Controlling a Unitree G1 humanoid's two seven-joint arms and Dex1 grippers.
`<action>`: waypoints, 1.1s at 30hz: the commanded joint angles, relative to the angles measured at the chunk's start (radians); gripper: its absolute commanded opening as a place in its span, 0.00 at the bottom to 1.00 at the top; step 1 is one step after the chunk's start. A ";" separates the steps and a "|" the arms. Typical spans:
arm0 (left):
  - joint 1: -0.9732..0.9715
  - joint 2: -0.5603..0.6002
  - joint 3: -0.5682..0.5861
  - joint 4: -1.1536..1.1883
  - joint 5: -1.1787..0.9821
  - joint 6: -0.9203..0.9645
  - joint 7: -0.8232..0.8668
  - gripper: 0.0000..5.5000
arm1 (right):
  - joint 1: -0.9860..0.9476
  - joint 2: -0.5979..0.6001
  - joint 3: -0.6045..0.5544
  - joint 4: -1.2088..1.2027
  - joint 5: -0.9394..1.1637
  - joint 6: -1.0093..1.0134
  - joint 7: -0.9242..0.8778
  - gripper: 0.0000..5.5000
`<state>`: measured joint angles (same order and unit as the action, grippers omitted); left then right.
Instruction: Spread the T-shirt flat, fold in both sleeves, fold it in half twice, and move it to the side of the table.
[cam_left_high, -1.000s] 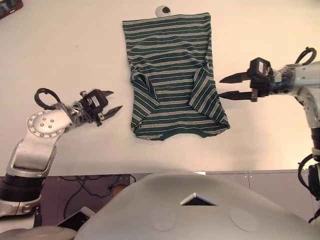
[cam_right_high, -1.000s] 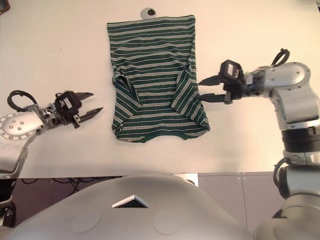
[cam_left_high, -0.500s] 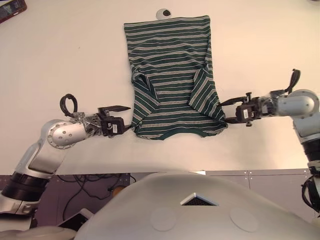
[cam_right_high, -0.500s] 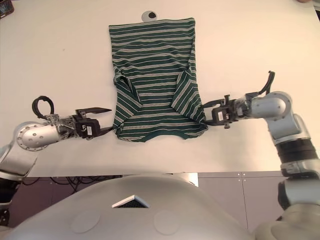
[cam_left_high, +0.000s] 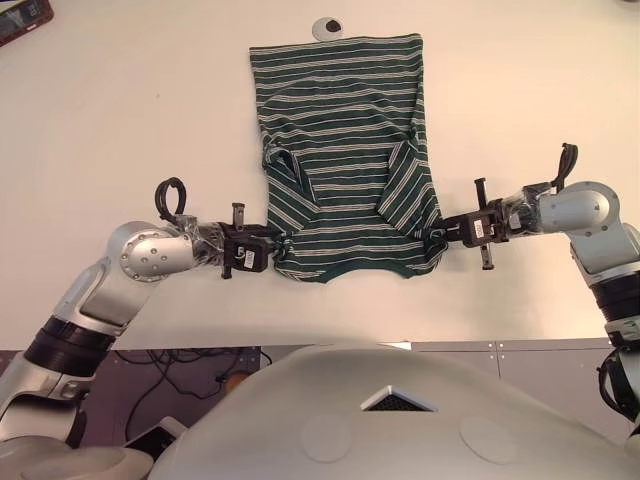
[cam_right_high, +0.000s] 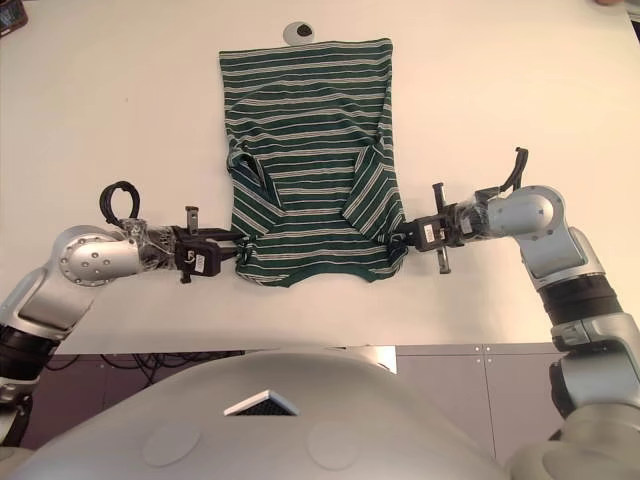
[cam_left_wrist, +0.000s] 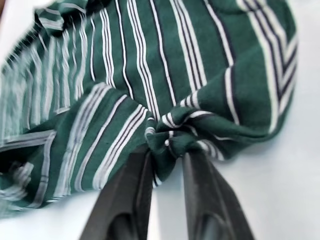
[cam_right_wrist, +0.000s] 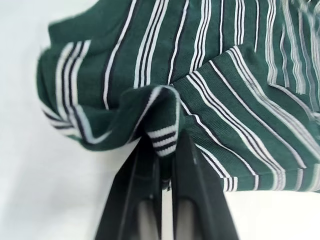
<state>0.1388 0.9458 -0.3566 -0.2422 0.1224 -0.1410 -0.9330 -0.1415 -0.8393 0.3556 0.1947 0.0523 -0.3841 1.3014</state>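
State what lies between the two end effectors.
Only the T-shirt, near corners pinched by left end effector and right end effector; left eye view shows it.

Bright, even light right across the scene.
The white table (cam_left_high: 110, 110) glows almost washed out; the shirt (cam_left_high: 340, 120) casts only a thin, soft shadow at its edges.

My left gripper (cam_left_high: 278, 247) clamped on the T-shirt (cam_left_high: 340, 140) at its near left corner, right gripper (cam_left_high: 435, 236) clamped at the near right corner
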 joint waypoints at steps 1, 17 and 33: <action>0.225 0.170 -0.026 -0.098 -0.179 0.318 -0.219 0.04 | 0.091 -0.112 0.013 -0.194 0.143 0.279 0.157 0.00; -0.469 -0.206 0.302 0.407 -0.704 0.738 -0.028 0.00 | -0.671 0.315 -0.157 0.622 0.279 0.776 -0.042 0.00; -0.781 -0.417 0.398 1.042 -0.514 0.633 0.135 0.00 | -0.885 0.598 -0.308 1.116 0.095 0.708 -0.490 0.00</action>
<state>-0.6019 0.5357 0.0180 0.7374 -0.4265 0.5009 -0.8485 -0.9978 -0.2421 0.0830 1.2959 0.1527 0.2921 0.8577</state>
